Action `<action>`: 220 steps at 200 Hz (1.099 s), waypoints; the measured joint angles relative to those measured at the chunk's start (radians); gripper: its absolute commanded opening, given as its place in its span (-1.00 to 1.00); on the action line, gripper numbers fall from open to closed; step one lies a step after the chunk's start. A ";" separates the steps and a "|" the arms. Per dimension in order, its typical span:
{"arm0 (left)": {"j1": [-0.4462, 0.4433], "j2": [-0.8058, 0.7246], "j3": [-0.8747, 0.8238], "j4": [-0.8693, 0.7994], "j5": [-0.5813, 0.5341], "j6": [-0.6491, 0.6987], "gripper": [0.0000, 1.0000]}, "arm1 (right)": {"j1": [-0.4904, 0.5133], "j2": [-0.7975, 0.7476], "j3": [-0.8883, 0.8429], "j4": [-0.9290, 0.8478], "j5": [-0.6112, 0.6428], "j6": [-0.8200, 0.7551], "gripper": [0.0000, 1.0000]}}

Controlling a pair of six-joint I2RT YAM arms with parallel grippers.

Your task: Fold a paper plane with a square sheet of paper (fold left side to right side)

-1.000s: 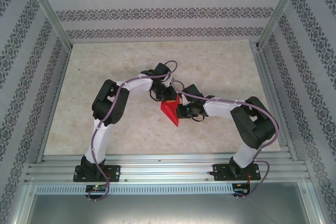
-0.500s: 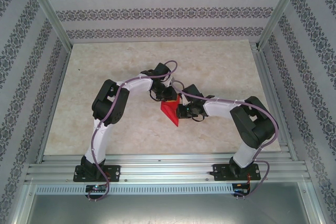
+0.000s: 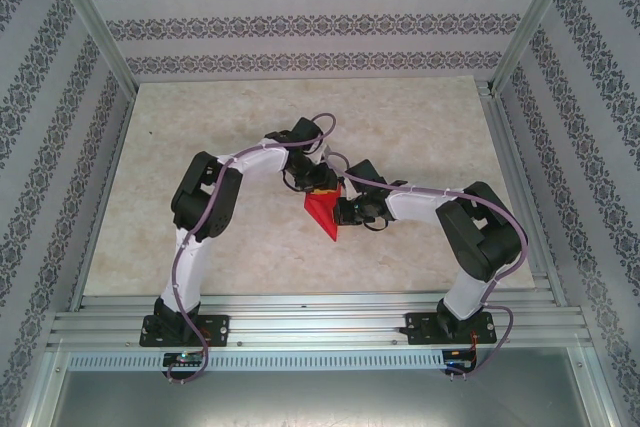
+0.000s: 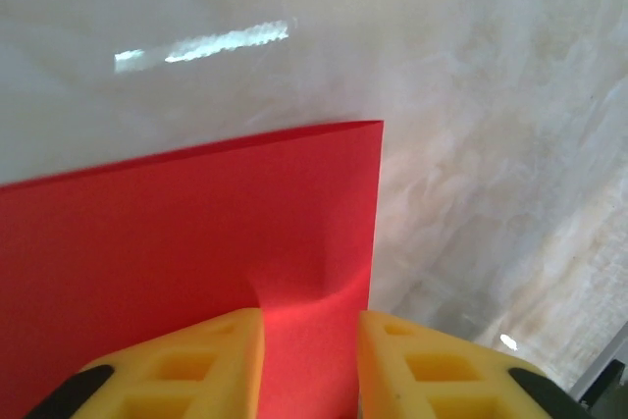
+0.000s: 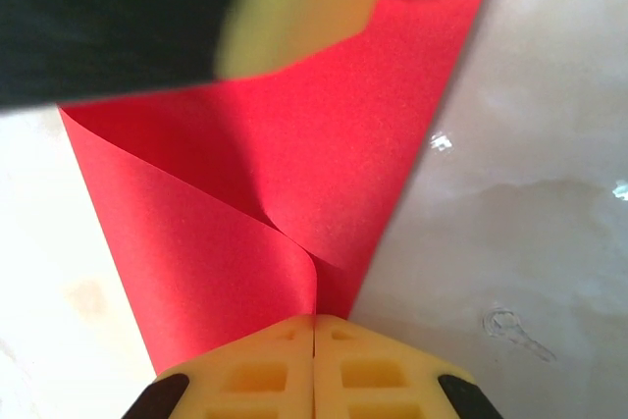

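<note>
The square sheet of paper (image 3: 322, 215) is bright red, folded over on itself, and held up above the table's middle as a pointed shape. In the right wrist view the sheet (image 5: 294, 144) curls into a loop, and my right gripper (image 5: 315, 340) is shut on its two meeting edges. My right gripper (image 3: 343, 211) reaches it from the right. My left gripper (image 3: 318, 184) is at the sheet's far end. In the left wrist view its yellow fingers (image 4: 196, 370) stand apart with the dented paper (image 4: 196, 233) lying between them, untouched at the sides; the left gripper (image 4: 310, 360) is open.
The pale marbled table (image 3: 200, 147) spreads around both arms. Metal frame rails (image 3: 300, 312) run along the near edge and sides, and patterned walls (image 3: 300, 27) close in the back and flanks. One left finger (image 5: 294, 7) hangs blurred at the top of the right wrist view.
My left gripper's jaws have parted and let go of the paper's far end, and the left arm has shifted slightly left. The right gripper still pinches the sheet.
</note>
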 measured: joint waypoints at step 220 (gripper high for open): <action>-0.038 -0.206 -0.305 0.158 0.027 -0.177 -0.51 | 0.001 0.013 0.013 0.008 -0.008 0.000 -0.86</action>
